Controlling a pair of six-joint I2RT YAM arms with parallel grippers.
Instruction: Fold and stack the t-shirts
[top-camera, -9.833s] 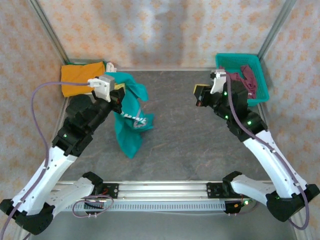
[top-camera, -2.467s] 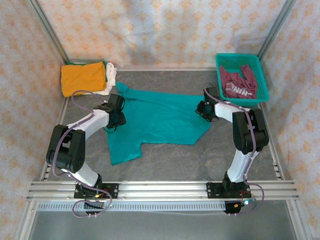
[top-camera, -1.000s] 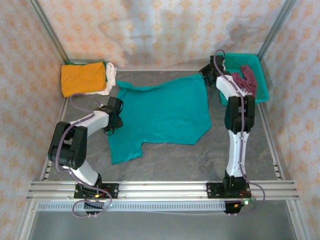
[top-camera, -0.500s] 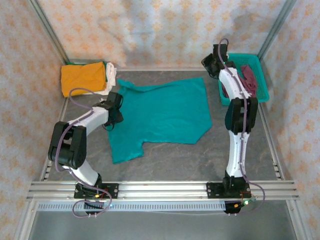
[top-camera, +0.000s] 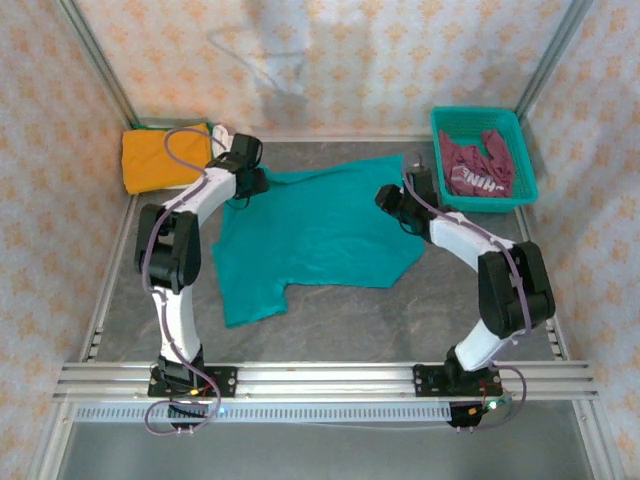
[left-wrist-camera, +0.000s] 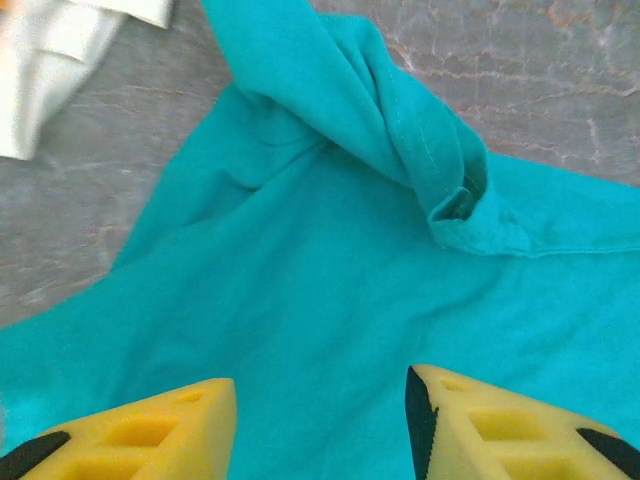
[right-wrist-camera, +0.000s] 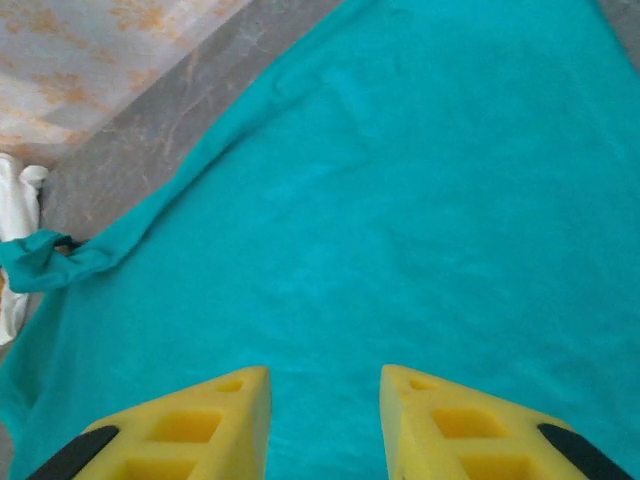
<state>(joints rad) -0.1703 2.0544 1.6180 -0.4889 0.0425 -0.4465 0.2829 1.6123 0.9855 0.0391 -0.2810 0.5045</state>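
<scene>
- Step in hand: flattening. Teal shirt (top-camera: 320, 230) lies spread mid-table (top-camera: 340, 330) with no lettering showing. It isn't folded yet.
- L gripper (left-wrist-camera: 320, 400) hangs over the shirt's far-left corner w/ fingers apart, nothing held. Just ahead of it, a sleeve (left-wrist-camera: 400, 130) sits bunched & twisted.
- R gripper (right-wrist-camera: 322, 385) hovers over the shirt's right side, fingers likewise apart & empty.
- Orange shirt (top-camera: 165, 157) sits folded at the far-left corner, white shirt (top-camera: 222, 140) beside it. Maroon shirt (top-camera: 478, 170) waits in the basket (top-camera: 440, 125), far right.
- Judged approx. early in the task (one shirt of several in work). Next move prob. calls for L to pinch the twisted sleeve & draw it flat. Both arms can then take an edge to fold.
</scene>
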